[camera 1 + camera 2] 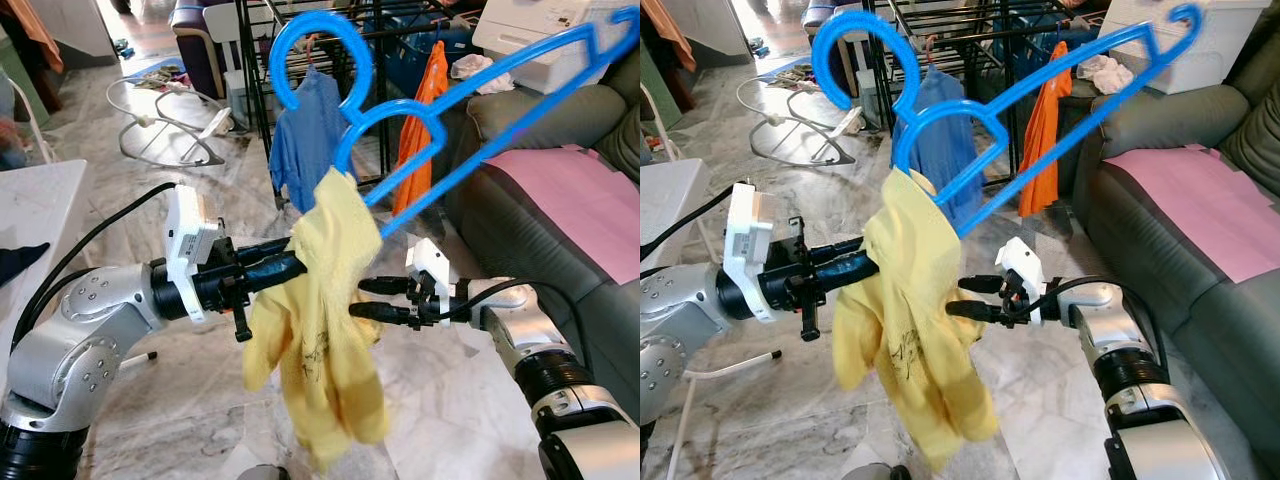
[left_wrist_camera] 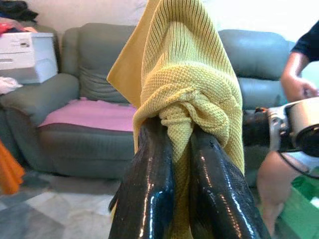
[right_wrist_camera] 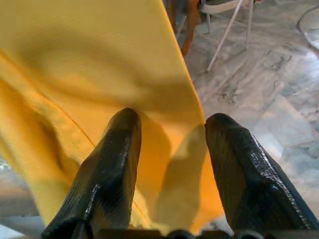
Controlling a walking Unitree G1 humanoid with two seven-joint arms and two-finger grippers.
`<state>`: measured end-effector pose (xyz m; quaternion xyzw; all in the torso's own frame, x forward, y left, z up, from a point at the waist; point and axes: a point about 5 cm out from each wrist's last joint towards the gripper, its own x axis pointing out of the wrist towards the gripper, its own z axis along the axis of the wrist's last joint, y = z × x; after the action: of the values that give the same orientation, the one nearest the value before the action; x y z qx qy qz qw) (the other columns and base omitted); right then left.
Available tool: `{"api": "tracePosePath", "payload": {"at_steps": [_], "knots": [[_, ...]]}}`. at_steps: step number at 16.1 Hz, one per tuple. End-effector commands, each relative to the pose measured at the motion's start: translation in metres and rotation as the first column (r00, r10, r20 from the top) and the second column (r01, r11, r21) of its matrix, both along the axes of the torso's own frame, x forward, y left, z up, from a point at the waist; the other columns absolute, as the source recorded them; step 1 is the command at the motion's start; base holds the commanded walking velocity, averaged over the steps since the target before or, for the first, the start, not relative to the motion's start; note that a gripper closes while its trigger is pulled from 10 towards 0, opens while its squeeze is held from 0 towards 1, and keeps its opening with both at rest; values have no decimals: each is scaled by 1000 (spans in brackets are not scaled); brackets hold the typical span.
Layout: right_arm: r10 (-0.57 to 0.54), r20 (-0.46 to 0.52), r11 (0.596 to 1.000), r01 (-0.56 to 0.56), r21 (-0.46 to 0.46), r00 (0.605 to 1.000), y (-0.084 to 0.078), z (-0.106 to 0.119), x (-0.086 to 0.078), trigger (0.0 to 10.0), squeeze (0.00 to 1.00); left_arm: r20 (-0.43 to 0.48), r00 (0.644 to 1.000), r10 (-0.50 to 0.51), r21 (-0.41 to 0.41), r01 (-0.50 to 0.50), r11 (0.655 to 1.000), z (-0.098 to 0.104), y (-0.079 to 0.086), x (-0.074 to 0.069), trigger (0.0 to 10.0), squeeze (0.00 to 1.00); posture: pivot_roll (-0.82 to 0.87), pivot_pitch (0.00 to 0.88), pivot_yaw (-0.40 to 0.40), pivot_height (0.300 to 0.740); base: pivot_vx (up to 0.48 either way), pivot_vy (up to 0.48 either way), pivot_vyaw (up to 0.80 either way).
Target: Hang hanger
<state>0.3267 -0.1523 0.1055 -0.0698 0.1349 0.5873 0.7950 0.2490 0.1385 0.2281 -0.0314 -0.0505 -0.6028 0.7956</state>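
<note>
— Hanger (image 1: 440, 120) first: what's it like?
— Big, blue, tilted up high, with a yellow shirt (image 1: 320, 330) hanging off its low end.
— Who holds it?
— The left gripper (image 2: 182, 134) pinches a bunch of the shirt. The right gripper (image 3: 172, 149) is spread apart, right by the cloth.
— Anything hidden?
— The shirt covers the hanger's low end. Far back stands a drying rack (image 1: 262, 70).
</note>
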Motion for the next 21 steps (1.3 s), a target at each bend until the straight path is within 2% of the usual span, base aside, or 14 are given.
{"api": "tracePosePath", "payload": {"at_steps": [1, 3, 4, 7, 10, 17, 19, 20, 21], "knots": [[42, -13, 999, -42, -3, 999, 6, -1, -1, 10000, 0, 58, 998, -26, -14, 27, 1000, 15, -4, -3, 0, 0, 14, 30, 29, 740, 0, 0, 0], [92, -81, 995, -89, 41, 992, 13, -8, -7, 10000, 0, 55, 998, -34, -22, 35, 999, 17, -4, -4, 0, 0, 14, 30, 29, 740, 0, 0, 0], [129, -101, 990, -123, 64, 986, 19, -12, -13, 0, 0, 54, 998, -36, -22, 37, 999, 18, -5, -5, 0, 0, 31, 34, 28, 740, 0, 0, 0], [181, -155, 978, -161, 130, 971, 26, -18, -22, 0, 0, 46, 998, -32, -24, 33, 999, 18, -5, -6, 0, 0, 33, 34, 29, 740, 0, 0, 0], [213, -185, 969, -183, 164, 959, 26, -19, -29, 0, 0, 36, 999, -26, -23, 27, 999, 17, -3, -5, 0, 0, 33, 34, 29, 740, 0, 0, 0], [153, -150, 963, -113, 245, 977, 21, 4, -28, 0, 0, 19, 1000, 8, -14, -8, 1000, 8, 0, -1, 0, 0, 23, 27, 30, 740, 0, 0, 0], [150, -139, 967, -116, 228, 979, 18, 5, -29, 0, 0, 9, 1000, 26, -8, -26, 1000, 3, 2, 1, 0, 0, 18, 24, 27, 740, 0, 0, 0], [143, -109, 974, -121, 190, 984, 16, 7, -29, 0, 0, -11, 999, 46, 10, -46, 999, -6, 5, 2, 0, 0, 15, 25, 25, 740, 0, 0, 0], [123, -69, 984, -113, 139, 990, 13, 9, -28, 10000, 0, -31, 997, 66, 28, -66, 997, -14, 9, 3, 0, 0, 15, 25, 25, 740, 0, 0, 0]]}}
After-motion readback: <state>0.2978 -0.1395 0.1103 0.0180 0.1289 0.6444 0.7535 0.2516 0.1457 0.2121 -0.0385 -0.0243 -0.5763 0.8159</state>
